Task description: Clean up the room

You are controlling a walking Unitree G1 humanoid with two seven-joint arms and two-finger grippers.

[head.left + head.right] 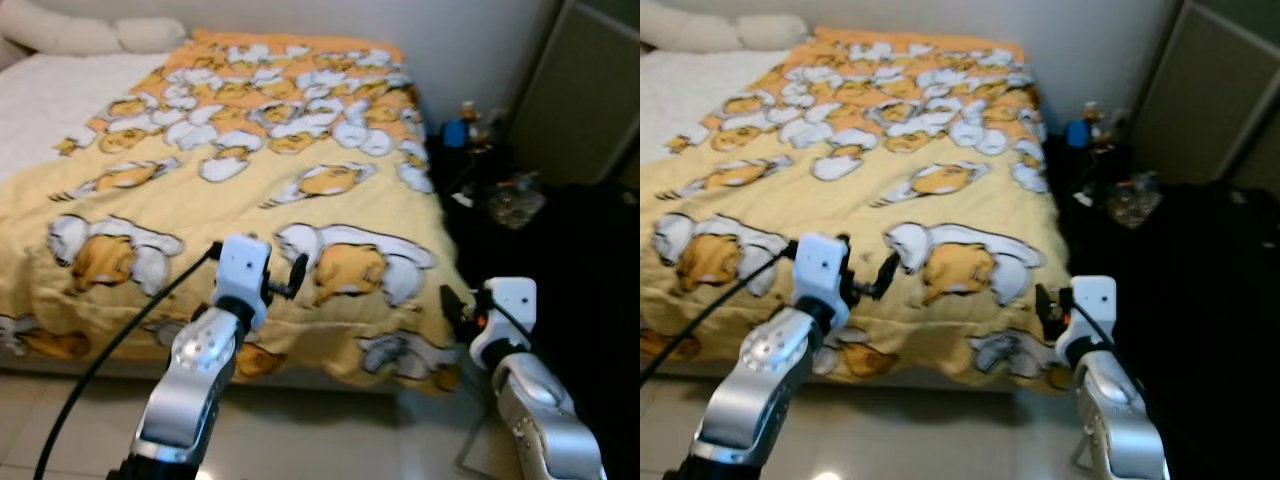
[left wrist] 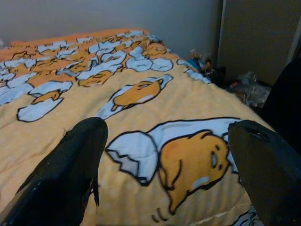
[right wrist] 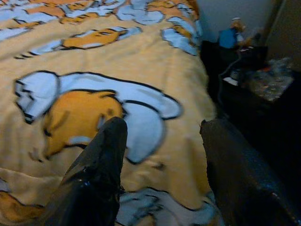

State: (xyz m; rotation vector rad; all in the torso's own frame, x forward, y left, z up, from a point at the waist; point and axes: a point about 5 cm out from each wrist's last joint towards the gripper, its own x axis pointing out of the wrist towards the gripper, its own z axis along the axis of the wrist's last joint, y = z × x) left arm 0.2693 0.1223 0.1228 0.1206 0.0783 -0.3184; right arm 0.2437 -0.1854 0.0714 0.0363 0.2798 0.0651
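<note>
Across most of what lies before me spreads the bed (image 1: 60, 110), its yellow blanket (image 1: 300, 200) printed with orange and white cartoon figures running from the far wall down to the near edge, where it hangs over the side toward the pale tiled floor (image 1: 300, 430). On the bed's left side the blanket stops and bare white sheet (image 1: 50, 95) shows, with pillows (image 1: 90, 35) against the wall. To my right, a dark strip runs between the bed's edge and a tall panel (image 1: 580, 90), crowded with a low black stand (image 1: 500, 200) carrying small clutter, among it a blue object (image 1: 455, 131); my right wrist view shows that clutter closer, though blurred. My left gripper (image 1: 290, 277) hovers over the near edge of the blanket, fingers (image 2: 70, 169) spread wide, holding nothing; the left wrist view looks between them at a printed figure. My right gripper (image 1: 455, 310) hangs at the bed's near right corner, just beside the overhanging blanket, its fingers (image 3: 101, 174) also parted and empty. A black cable (image 1: 120, 340) trails from my left arm down toward the floor.
</note>
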